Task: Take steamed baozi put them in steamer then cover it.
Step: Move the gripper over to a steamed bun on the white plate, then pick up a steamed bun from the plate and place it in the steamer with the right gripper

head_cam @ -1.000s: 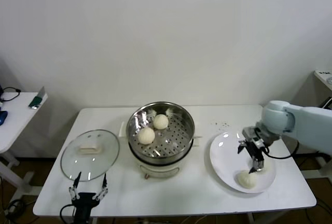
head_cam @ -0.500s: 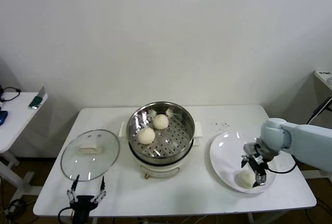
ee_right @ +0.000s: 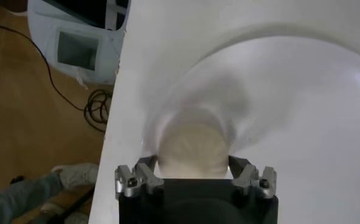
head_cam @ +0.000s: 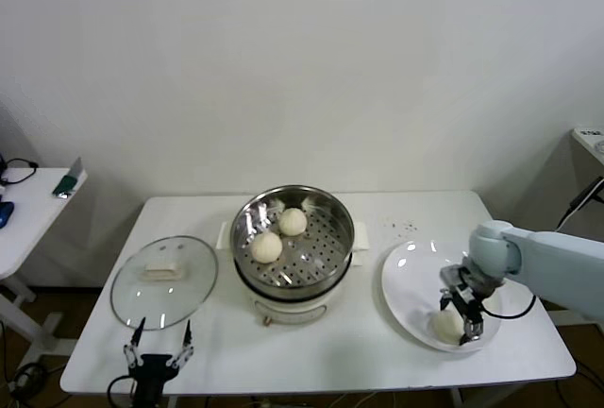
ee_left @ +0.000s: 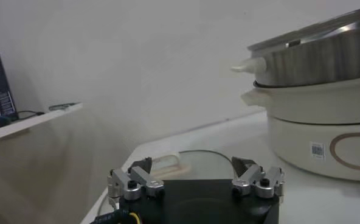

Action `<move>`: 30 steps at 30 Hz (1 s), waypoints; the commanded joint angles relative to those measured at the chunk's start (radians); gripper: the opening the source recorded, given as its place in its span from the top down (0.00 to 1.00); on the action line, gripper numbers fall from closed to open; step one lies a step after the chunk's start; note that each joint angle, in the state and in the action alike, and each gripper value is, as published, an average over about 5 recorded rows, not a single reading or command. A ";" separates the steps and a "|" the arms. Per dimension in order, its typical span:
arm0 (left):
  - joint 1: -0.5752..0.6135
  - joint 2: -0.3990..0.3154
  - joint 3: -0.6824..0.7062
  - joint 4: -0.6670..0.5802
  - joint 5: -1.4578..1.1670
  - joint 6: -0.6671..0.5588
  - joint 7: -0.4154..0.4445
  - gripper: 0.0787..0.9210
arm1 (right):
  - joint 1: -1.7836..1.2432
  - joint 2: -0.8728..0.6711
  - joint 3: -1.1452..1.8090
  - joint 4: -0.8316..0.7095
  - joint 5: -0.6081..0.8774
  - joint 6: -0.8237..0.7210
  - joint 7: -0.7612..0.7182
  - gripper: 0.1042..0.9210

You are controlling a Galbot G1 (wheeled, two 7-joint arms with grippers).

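white table: glass lid left of steamer, plate right

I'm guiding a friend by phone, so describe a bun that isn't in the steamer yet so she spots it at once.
Start at the white table and find the flat white plate right of the steamer. The bun lies on the plate's near edge, one of two on it, with the right claw around it; two more sit in the steel basket.

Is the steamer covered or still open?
Open. The shiny round steel steamer shows two cream-white buns inside; the round glass lid lies flat beside it.
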 commanded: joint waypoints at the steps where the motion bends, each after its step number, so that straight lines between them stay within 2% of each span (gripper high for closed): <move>1: -0.001 0.000 0.001 0.001 0.002 0.002 0.000 0.12 | -0.016 0.010 0.011 -0.018 -0.005 0.001 -0.003 0.26; 12: -0.001 0.002 0.001 -0.006 0.002 0.004 0.000 0.12 | 0.111 0.034 -0.024 -0.013 0.005 0.071 -0.019 0.30; 15: -0.001 0.003 0.003 -0.008 0.004 0.005 0.001 0.12 | 0.234 0.069 -0.078 0.005 -0.011 0.161 -0.041 0.30; 20: 0.006 0.003 0.003 -0.014 0.008 0.005 0.002 0.12 | 0.496 0.185 -0.206 0.031 -0.103 0.398 -0.078 0.30; 30: 0.019 0.003 0.007 -0.020 0.011 0.004 0.006 0.12 | 0.698 0.384 -0.195 0.085 -0.100 0.578 -0.081 0.30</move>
